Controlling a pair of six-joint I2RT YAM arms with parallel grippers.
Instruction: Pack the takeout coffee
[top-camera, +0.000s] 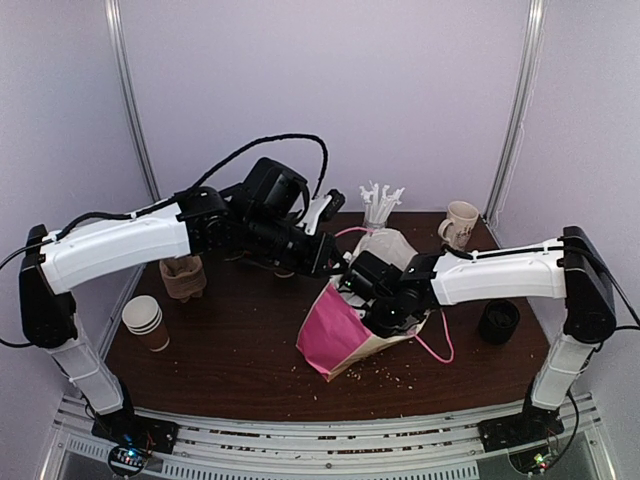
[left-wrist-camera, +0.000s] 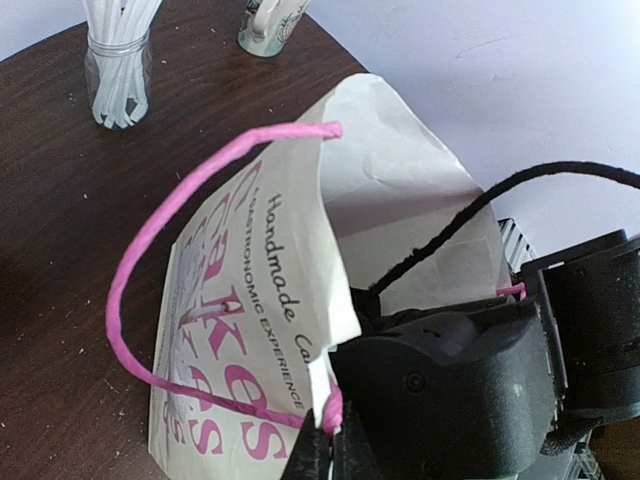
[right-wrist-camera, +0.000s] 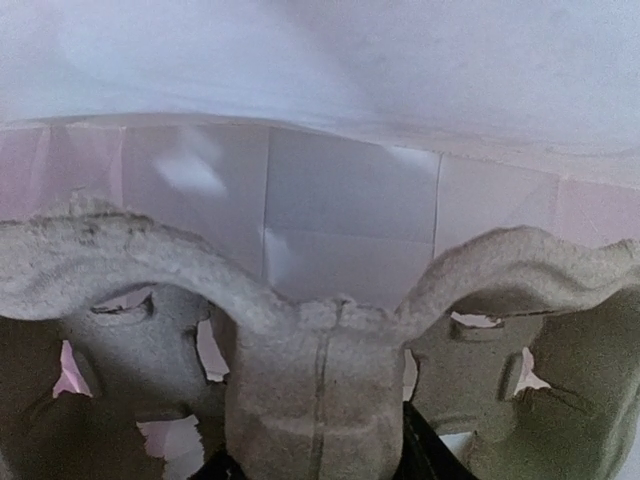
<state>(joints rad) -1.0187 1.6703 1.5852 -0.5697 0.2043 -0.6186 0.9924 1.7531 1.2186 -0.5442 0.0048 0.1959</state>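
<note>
**A:** Nearest of all, a slotted metal rail (top-camera: 320, 445) is seen along the near edge of the dark wooden table (top-camera: 230, 360), and both arm bases are bolted to it. What is found at the left?

**B:** A stack of lidless paper cups (top-camera: 146, 322) is set near the left edge. Just beyond it a brown jagged-topped item (top-camera: 183, 276) is seen, whose kind cannot be told.

**A:** And the left gripper (left-wrist-camera: 325, 450)?

**B:** It is closed on the pink cord handle (left-wrist-camera: 130, 270) of a paper gift bag (left-wrist-camera: 400, 200), and the cord is pinched close to the bag's rim. "Handmade Cakes" is printed on the bag's pale face.

**A:** How is the bag placed?

**B:** It is stood at the middle of the table with its mouth held open. Its second handle (top-camera: 440, 345) hangs to the right.

**A:** And the right gripper (top-camera: 383, 318)?

**B:** It is pushed into the bag's mouth. A moulded pulp cup carrier (right-wrist-camera: 320, 380) is framed close before its camera, and dark fingers (right-wrist-camera: 420, 455) are glimpsed on either side of the central post. Whether the post is clamped cannot be told.

**A:** Where is the takeout coffee?

**B:** It cannot be made out in any view.

**A:** Further right?

**B:** A jar of white straws (top-camera: 378, 208) and a printed mug (top-camera: 460, 222) are stood at the far side. A squat black stack of lids (top-camera: 498, 322) is set near the right edge.
</note>
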